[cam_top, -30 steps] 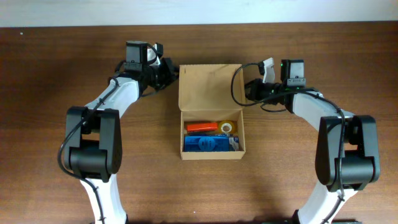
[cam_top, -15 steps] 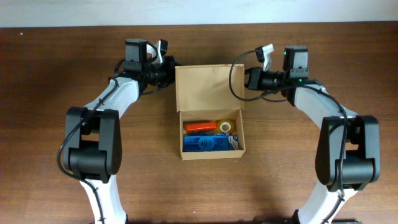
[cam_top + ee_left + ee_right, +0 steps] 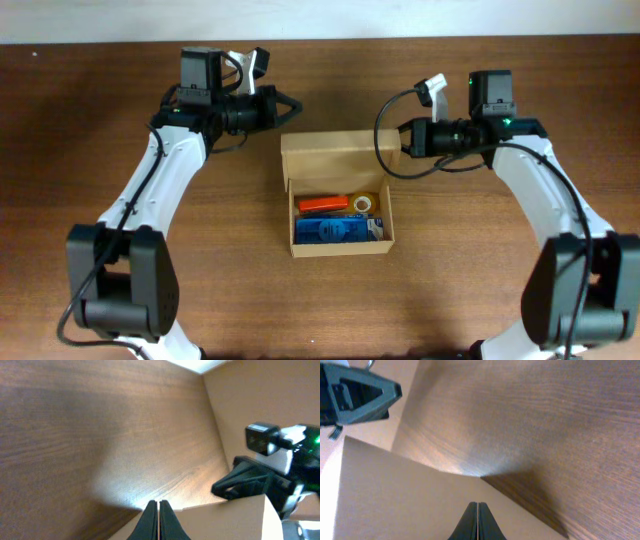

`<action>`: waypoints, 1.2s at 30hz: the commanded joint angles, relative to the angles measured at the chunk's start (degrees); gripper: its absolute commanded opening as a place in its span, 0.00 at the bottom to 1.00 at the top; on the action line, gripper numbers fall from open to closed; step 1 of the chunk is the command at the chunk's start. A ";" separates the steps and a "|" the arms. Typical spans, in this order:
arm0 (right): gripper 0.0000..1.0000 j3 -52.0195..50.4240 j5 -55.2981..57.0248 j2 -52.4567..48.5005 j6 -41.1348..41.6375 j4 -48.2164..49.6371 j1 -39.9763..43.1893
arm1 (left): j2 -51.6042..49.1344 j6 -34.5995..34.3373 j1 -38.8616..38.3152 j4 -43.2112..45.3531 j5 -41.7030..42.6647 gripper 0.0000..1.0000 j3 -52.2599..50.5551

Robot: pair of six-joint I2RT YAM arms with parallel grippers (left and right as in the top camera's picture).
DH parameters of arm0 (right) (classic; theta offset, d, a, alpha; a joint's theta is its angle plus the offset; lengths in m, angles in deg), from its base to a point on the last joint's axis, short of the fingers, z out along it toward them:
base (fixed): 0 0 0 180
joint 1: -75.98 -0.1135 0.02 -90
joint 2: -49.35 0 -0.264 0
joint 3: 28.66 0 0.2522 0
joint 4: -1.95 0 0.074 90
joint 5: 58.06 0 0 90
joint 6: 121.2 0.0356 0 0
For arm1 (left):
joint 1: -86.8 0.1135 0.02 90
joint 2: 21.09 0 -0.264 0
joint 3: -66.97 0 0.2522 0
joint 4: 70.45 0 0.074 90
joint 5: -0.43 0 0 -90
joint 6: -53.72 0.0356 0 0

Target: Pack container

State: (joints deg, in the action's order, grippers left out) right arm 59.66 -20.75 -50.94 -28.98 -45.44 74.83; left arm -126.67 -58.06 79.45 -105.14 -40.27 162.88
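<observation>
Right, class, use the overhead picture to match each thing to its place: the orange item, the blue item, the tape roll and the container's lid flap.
Things:
1. orange item
2. blue item
3. tape roll
4. lid flap

Places:
A. inside the container, along the side nearest the arm bases
B. hinged at the container's far side, open
C. inside the container, far left
D. inside the container, far right

Pairs: 1-C; 2-A; 3-D; 4-B
</observation>
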 commanded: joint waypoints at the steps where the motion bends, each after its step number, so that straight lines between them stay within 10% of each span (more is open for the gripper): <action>1: 0.04 1.01 2.62 4.22 -5.57 -3.34 -0.02 | 3.85 6.84 -0.07 -3.52 -0.04 0.02 0.46; 36: 0.04 -2.14 21.94 9.94 -12.94 -33.38 -12.85 | 12.20 23.61 -16.52 -43.12 -29.64 0.02 -1.18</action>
State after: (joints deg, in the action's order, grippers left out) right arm 59.36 0.87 -42.00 -40.94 -79.60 63.86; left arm -115.26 -36.20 63.93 -148.09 -67.94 162.79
